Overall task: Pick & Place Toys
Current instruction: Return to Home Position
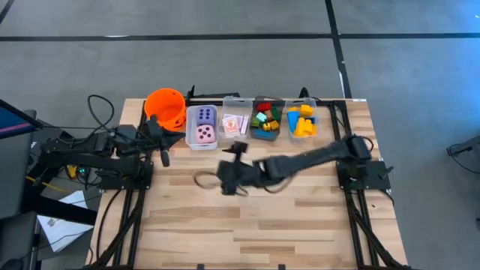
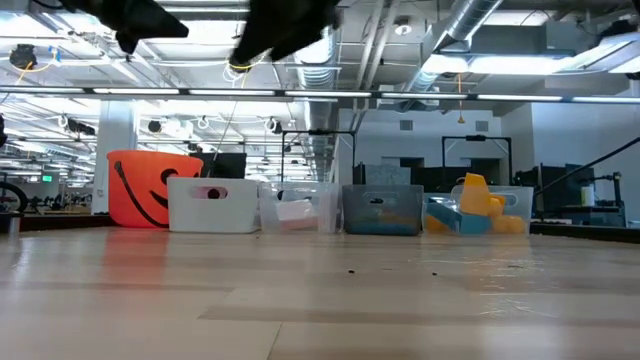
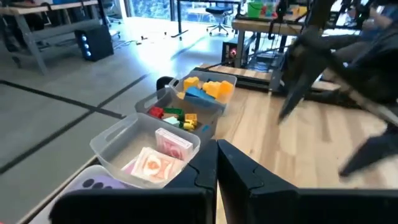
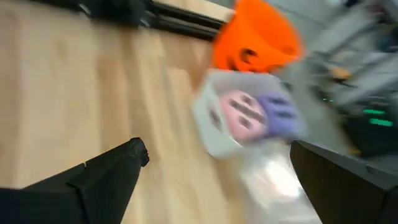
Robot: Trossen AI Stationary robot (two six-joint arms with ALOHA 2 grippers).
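High view: violet die (image 1: 205, 115) and pink die (image 1: 204, 135) sit in the white bin (image 1: 188, 129) at the table's (image 1: 300, 217) far edge. Cards (image 1: 234, 124) and bricks (image 1: 265, 120) fill the clear bins (image 1: 238, 100) to its right. Right gripper (image 1: 225, 182) hangs over mid-table; left gripper (image 1: 161, 148) waits near the orange bucket (image 1: 166, 107). Low view: yellow bricks (image 2: 478, 205) show at the row's right end. Left wrist view: fingers (image 3: 242, 177) together, empty. Right wrist view: fingers (image 4: 106, 177) wide apart, empty. Dice likely light and stiff; grip on opposite flat faces.
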